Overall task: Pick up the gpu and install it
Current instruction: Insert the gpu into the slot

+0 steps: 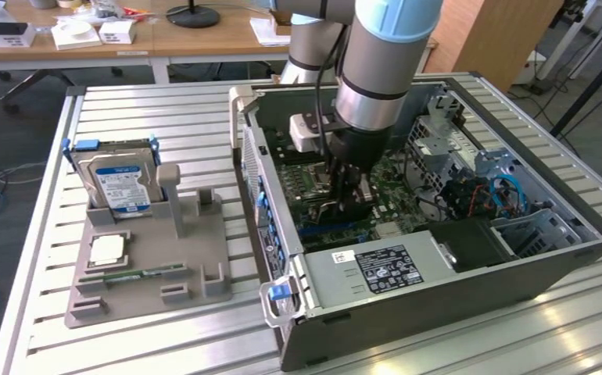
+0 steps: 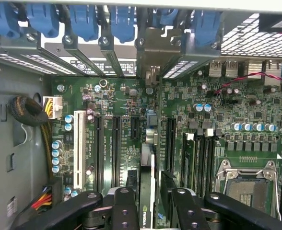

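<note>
GPU being seated inside the open computer case

The gpu is being stood edge-on over a motherboard slot, between the tool's parted fingers, apparently released; if it is being left half-seated or tilted, it could be dislodged.

The exterior view looks down from high and well back, over the slatted table and the open computer case, with the arm coming in from twelve o'clock. The wrist view sits close inside the case, facing straight at the motherboard. Both views share that green motherboard and the case's rear slot wall.
</note>
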Motion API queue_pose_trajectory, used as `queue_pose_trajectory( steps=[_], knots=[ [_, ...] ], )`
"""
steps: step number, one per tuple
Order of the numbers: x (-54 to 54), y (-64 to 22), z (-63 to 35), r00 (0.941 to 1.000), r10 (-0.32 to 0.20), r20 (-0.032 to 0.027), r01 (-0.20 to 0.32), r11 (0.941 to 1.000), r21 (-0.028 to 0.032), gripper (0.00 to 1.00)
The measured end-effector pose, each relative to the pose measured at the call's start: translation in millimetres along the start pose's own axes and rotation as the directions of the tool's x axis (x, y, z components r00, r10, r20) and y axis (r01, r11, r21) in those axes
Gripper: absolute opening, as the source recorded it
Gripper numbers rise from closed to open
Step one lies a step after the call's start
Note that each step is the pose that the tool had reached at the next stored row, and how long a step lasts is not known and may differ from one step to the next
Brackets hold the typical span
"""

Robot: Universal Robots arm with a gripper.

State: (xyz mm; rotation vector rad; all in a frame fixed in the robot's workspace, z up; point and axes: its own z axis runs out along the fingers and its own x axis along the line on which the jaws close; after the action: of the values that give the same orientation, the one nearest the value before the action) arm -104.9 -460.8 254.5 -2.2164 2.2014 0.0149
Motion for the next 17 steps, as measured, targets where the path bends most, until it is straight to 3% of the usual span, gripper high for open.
queue_pose_trajectory(
  steps=[7, 17],
  knots=[
    [-0.4, -0.2, -18.3, 1.0000, 0.000, 0.0000, 0.000, 1.0000, 0.0001, 0.34],
    [-1.2, -0.5, -62.1, 1.0000, 0.000, 0.0000, 0.000, 1.0000, 0.0002, 0.34]
  ],
)
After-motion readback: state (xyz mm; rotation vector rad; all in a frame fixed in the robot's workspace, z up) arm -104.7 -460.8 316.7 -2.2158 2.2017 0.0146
